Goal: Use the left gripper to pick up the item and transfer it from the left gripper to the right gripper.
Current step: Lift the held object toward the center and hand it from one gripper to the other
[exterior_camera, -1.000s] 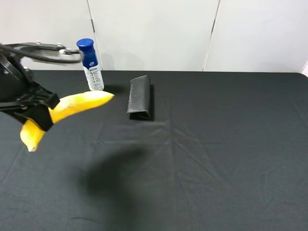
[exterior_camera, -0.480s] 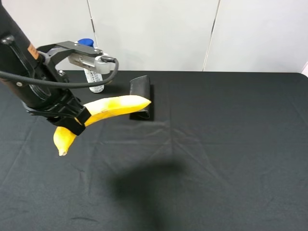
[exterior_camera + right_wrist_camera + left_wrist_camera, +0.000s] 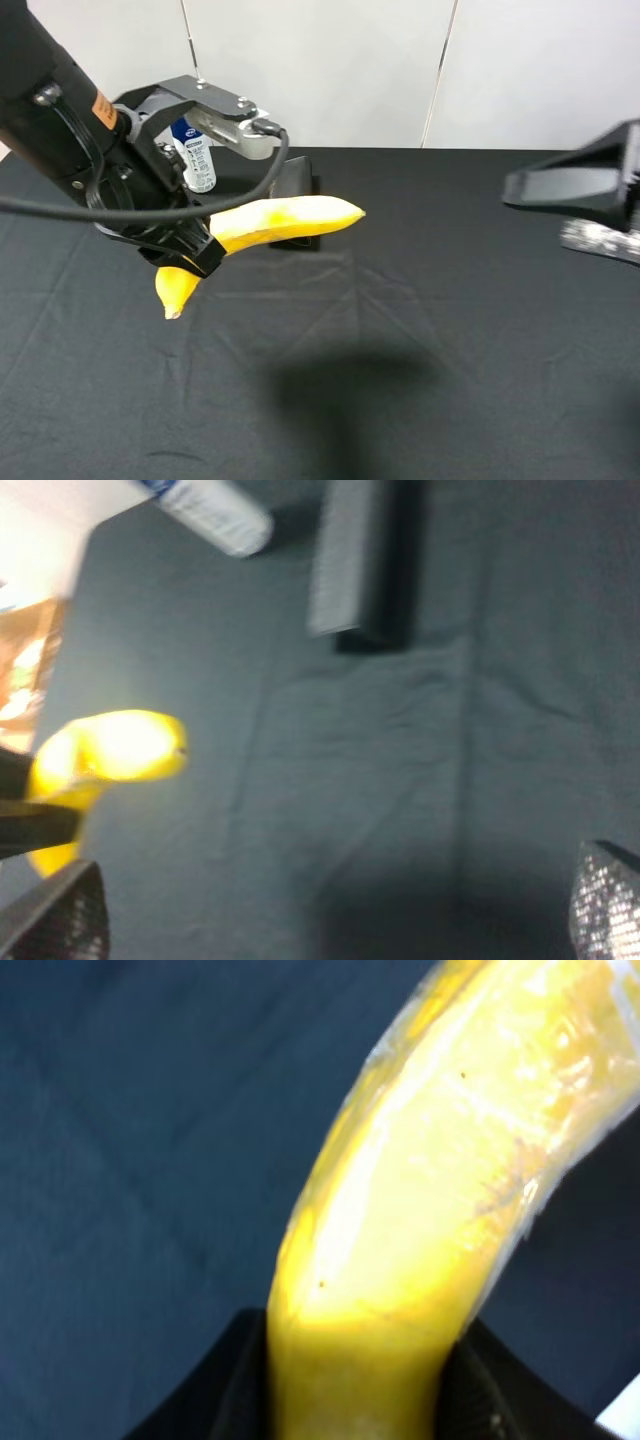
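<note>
left arm (image 3: 50, 95): bulky black, orange mark (image 3: 103, 106), black cable (image 3: 40, 208) | grey bracket (image 3: 215, 108) | right tool (image 3: 535, 210): black, wedge-shaped

There is one yellow banana (image 3: 270, 222). There is one white bottle (image 3: 197, 165) with a single blue cap, and one folded black pouch (image 3: 303, 180). One counter (image 3: 450, 350) carries a single black cloth. There are two grippers, the left gripper (image 3: 190, 250) and the right gripper (image 3: 535, 210), each with two jaws.
</note>
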### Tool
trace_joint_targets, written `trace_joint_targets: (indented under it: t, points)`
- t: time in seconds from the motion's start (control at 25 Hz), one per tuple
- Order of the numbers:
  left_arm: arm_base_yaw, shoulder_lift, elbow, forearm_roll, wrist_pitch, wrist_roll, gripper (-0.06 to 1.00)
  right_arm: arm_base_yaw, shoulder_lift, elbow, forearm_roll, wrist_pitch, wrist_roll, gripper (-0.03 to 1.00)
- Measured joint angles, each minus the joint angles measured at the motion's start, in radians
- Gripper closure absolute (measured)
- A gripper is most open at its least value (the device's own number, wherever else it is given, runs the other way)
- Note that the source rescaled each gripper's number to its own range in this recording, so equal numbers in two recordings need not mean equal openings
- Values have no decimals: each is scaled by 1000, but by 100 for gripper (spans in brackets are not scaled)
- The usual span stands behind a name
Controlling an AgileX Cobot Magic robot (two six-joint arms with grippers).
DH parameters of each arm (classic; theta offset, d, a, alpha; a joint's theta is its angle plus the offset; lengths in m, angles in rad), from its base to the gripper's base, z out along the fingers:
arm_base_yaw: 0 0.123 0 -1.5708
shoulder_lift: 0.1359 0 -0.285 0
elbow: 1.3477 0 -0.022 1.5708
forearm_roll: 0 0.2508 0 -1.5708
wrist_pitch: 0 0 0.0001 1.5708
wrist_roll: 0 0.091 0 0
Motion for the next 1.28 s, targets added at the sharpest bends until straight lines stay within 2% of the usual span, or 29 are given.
trace_joint_targets:
  t: [0.16,0.4,0.6,0.96,1.28]
  points:
    - [-23,0,0,-1,-45,10,94,0,128,0,153,26,-178,-3]
    - [-49,0,0,-23,-114,12,94,0,260,-2,276,66,-354,-3]
    - [-71,32,-15,-29,-117,12,94,8,319,-2,322,70,-413,-3]
    - [-120,200,-175,-30,-92,7,94,128,400,-5,336,4,-454,-3]
    - [-154,245,-218,-31,-108,10,94,139,446,-5,390,-5,-520,-3]
